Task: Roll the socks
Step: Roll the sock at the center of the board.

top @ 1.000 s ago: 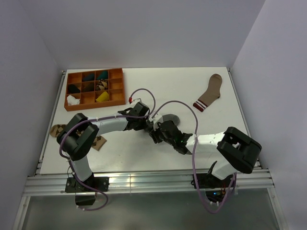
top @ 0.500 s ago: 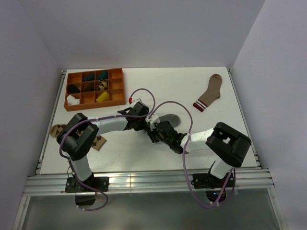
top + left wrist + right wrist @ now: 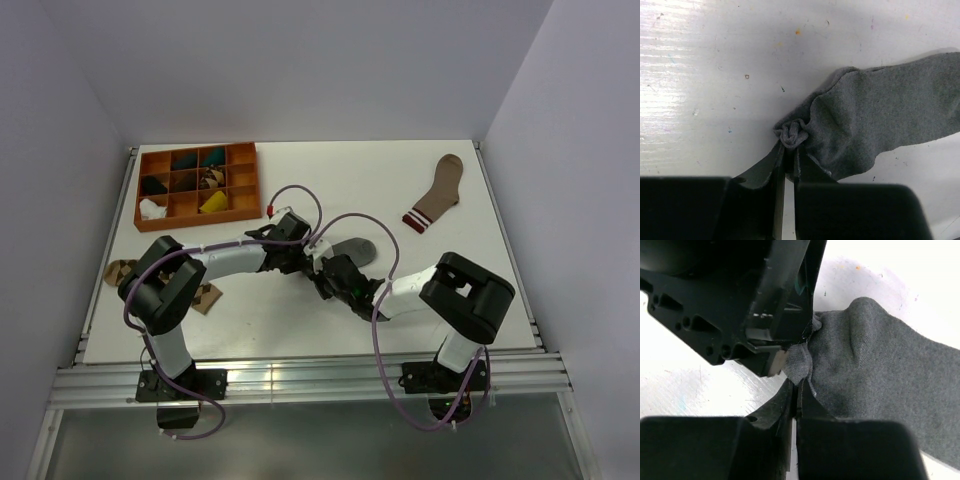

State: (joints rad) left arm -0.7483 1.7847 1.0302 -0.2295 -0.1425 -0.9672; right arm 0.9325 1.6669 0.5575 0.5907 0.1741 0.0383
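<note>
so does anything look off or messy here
The grey sock is scrunched into a wad at one end, pinched by the left claw and right claw. A diamond-patterned sock lies partly under the left arm.

Grey sock: plain grey knitted fabric sock (image 3: 880, 115), lying flat on the white table near its middle, body smooth with one soft crease
Grey sock end: one end bunched into a small tight twist of fabric, just lifted into a fold
Grey sock hold: left gripper (image 3: 790, 147) and right gripper (image 3: 797, 382) both pinch that bunched end, jaws closed on the cloth
Black sock: small black fabric bundle (image 3: 152, 186) in the orange compartment tray (image 3: 197, 219), left column, middle row
White sock: small white fabric bundle (image 3: 150, 208) in the compartment just nearer, left column
</note>
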